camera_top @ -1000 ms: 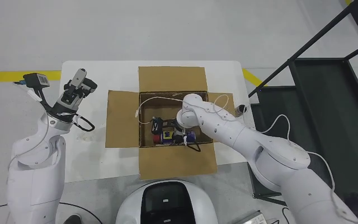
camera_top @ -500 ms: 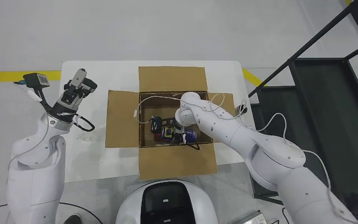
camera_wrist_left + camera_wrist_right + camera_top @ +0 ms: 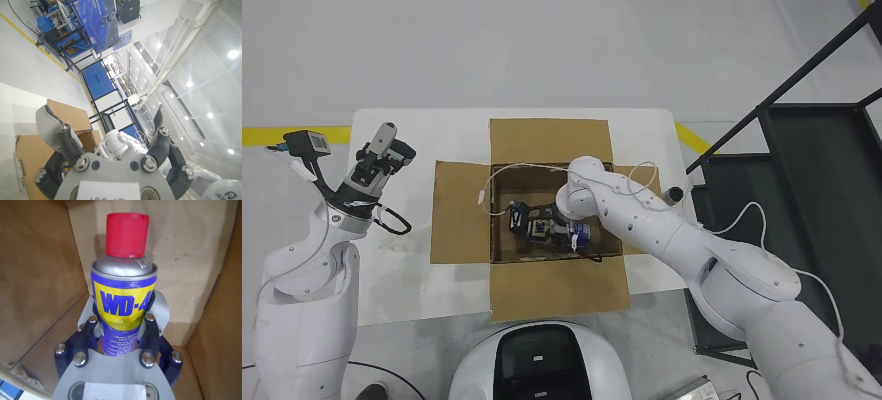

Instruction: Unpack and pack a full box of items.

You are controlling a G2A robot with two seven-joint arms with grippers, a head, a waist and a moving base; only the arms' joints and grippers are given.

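The right gripper (image 3: pixel 123 310) is clamped on an aerosol spray can (image 3: pixel 122 291), one curved finger on each side of the blue-and-yellow body, around the middle to upper part of the cylinder and a little below the shoulder. The red cap (image 3: pixel 125 235) points away from the wrist toward a wall of the cardboard box (image 3: pixel 37 266), so the can is inside the box. I cannot tell whether it touches the floor.

The can looks like rigid metal with a smooth painted wall, so it should take a firm squeeze without denting. It is probably slippery and, being round, may twist or pivot between the fingers. If full, it likely has some weight. The mid-body is the safest place to hold it, since the plastic cap could pop off.

From above, the can (image 3: pixel 539 229) sits in the open box (image 3: pixel 550 140) on the white table (image 3: pixel 412 130). Well apart at the table's left edge, the left gripper (image 3: pixel 390 150) is raised with its fingers spread and empty (image 3: pixel 102 117).
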